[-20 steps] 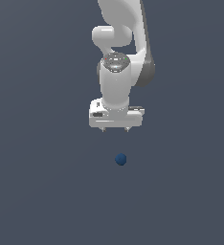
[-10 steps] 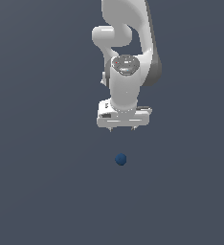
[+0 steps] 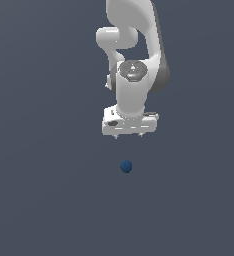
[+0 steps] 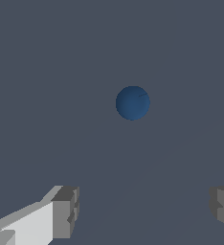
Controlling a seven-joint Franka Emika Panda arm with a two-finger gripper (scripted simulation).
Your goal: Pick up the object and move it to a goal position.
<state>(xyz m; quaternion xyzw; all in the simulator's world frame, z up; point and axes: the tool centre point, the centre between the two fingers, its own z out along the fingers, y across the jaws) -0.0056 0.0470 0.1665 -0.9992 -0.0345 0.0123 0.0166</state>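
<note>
The small dark blue ball [image 3: 126,166] lies on the plain grey surface. My white gripper [image 3: 129,136] hangs pointing down, a short way from the ball and apart from it in the exterior view. In the wrist view the ball [image 4: 132,103] lies ahead of the gripper [image 4: 142,210]. Its two grey fingertips [image 4: 65,212] stand wide apart with nothing between them. The gripper is open and empty.
The white arm [image 3: 134,55] rises from the gripper to the top of the exterior view. The grey floor [image 3: 44,190] shows nothing else.
The gripper has shifted a little toward the exterior view's right, coming more in line with the ball. The ball has not moved. The gripper stays open.
</note>
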